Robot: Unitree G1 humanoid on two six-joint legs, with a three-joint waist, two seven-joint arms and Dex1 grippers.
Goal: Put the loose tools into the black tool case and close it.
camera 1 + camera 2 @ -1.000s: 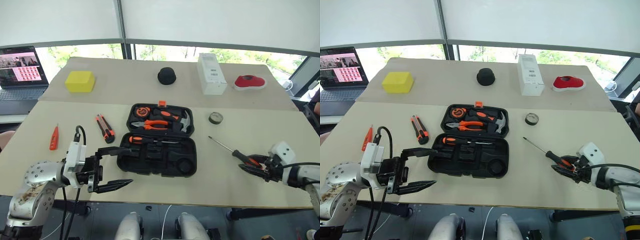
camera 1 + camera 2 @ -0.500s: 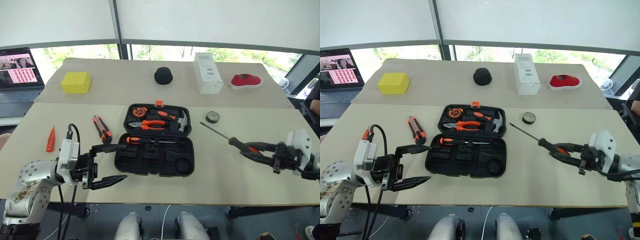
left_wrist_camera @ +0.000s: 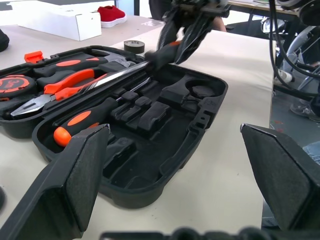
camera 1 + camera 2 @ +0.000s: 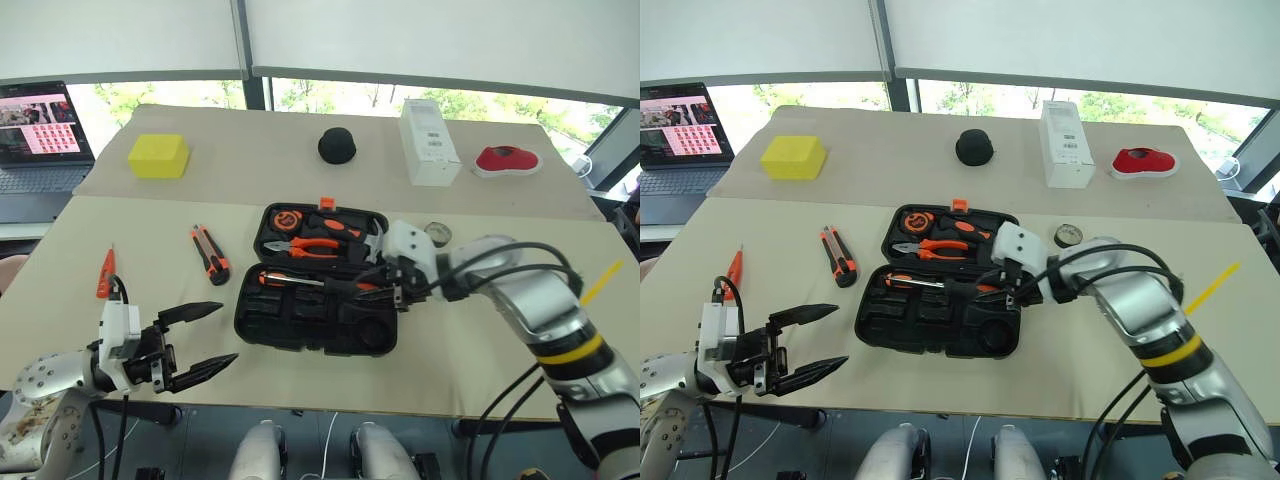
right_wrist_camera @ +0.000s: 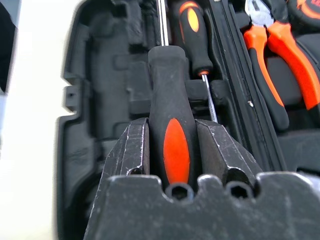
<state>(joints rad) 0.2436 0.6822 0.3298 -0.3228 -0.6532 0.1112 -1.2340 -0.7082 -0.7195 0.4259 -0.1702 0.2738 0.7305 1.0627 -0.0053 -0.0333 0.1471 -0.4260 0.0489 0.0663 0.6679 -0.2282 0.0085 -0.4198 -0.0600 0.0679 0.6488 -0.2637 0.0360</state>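
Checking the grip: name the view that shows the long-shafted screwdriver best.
The right wrist view: the long-shafted screwdriver sits clamped in the right end effector, handle filling the centre. Head views show it small over the black tool case; the left wrist view shows it side-on.

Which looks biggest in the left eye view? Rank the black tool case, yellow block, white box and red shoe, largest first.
1. black tool case, clearly largest.
2. white box.
3. yellow block and red shoe look much alike; I won't rank them. All three rear items sit farther from the camera, so they look smaller than they are.
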